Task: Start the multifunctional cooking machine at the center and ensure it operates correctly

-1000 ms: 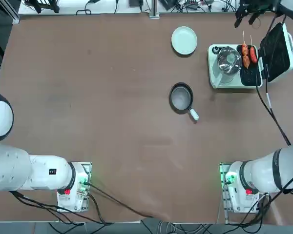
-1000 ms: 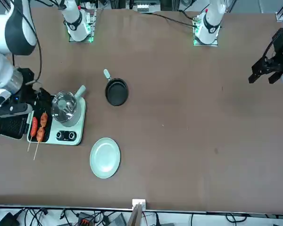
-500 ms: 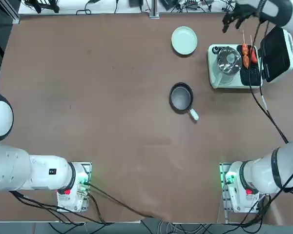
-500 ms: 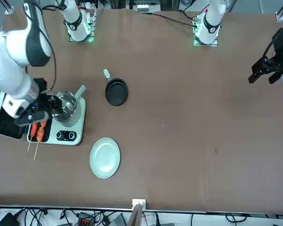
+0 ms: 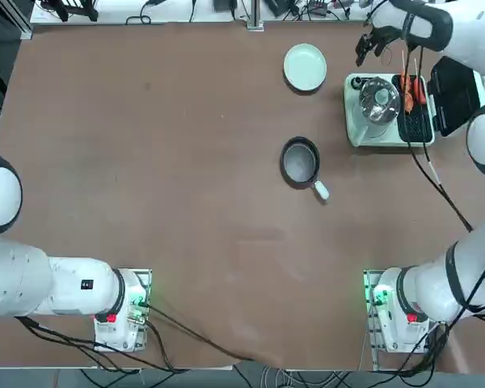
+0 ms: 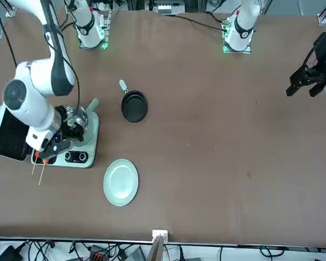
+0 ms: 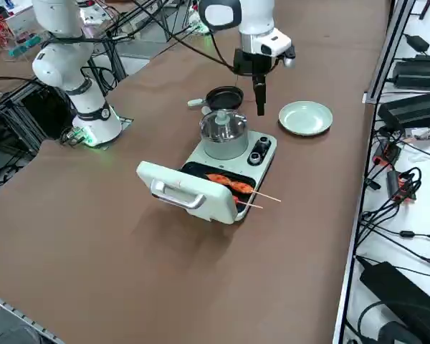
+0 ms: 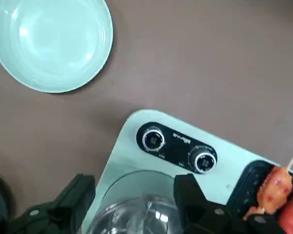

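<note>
Brown tabletop, far right: mint-green multifunctional cooking machine (image 5: pixel 385 113), black lid open, two round black knobs (image 8: pixel 178 148) untouched; right gripper (image 8: pixel 136 195) hovers above, fingers apart, empty; next it must descend onto one knob; pale green plate (image 5: pixel 305 66) nearby

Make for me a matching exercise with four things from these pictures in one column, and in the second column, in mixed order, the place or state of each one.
Things:
1. right gripper
2. frying pan
3. round plate
4. sausage skewers

Places or states:
A. lying on the black grill plate of the cooking machine
B. empty, on the table beside the machine's knob end
C. open, held above the glass-lidded pot and the two knobs
D. on the table, white handle pointing toward the robot's bases

Pairs: 1-C, 2-D, 3-B, 4-A
</note>
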